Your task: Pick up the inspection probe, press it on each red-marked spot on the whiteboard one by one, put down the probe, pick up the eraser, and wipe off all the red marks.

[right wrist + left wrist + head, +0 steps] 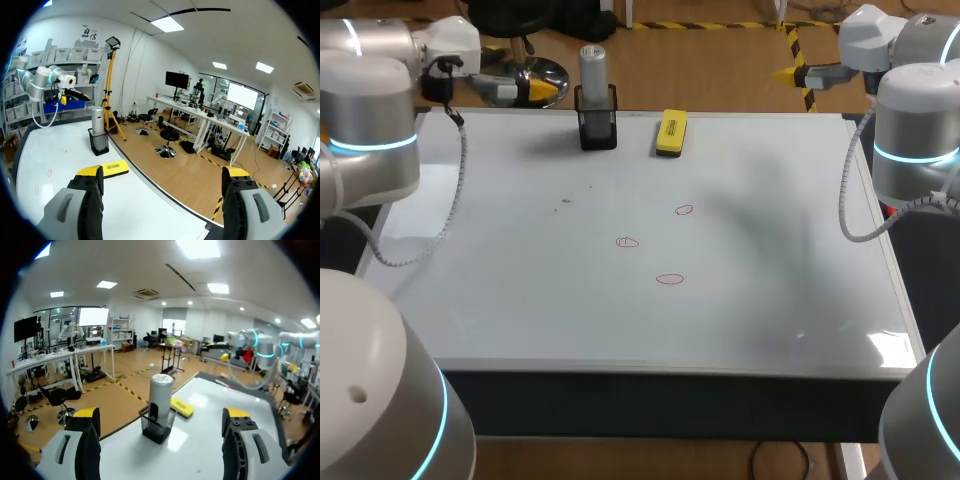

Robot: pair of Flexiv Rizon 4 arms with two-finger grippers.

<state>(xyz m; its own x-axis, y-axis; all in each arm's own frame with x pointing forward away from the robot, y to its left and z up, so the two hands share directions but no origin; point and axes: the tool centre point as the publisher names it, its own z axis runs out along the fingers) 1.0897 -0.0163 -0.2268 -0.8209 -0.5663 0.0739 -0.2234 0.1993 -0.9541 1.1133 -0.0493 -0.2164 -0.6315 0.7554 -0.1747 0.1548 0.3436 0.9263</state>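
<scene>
Spread wide and empty, the left gripper hangs off the far left corner of the whiteboard, its yellow-tipped fingers cut off low down in its own wrist view. The right gripper, equally spread and holding nothing, hangs beyond the far right corner. The inspection probe, a grey cylinder, stands upright in a black holder at the board's far edge, its lower part hidden inside. The yellow eraser lies flat just to the holder's right, not touching it. Three small red marks sit near the board's middle, well apart from both grippers. The right wrist view shows only two of them, faintly. Dark specks nearer the left arm are too small to identify.
</scene>
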